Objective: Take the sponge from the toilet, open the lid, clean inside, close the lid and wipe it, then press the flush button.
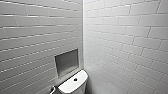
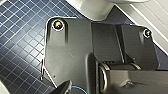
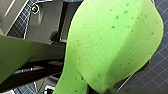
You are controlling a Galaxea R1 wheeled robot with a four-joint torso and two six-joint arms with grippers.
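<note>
White brick-tile walls meet in a corner; a recessed niche sits in the left wall, with dark blue mosaic floor below. In the head view the white tank top sits at 6 o'clock, and the niche is at about 11 o'clock from it. The flush button is a small dark dot in the middle of the tank top, with nothing on it.

The sponge is bright green and pressed close to the right wrist camera, off the ground with floor tiles showing past its edge. The right gripper looks clenched on the sponge near its narrow part, judging by how the sponge hangs unsupported; the fingers themselves are covered. The sponge's long axis seems to run outward from the gripper, the wide lobe leading.

The left wrist camera looks down past its own dark plate at the floor and the white toilet base. I cannot tell the left gripper's state.

The right arm carries the sponge, so it is the arm placed for any wiping. The tank top is ahead and low, roughly 6 o'clock in the head view.
</note>
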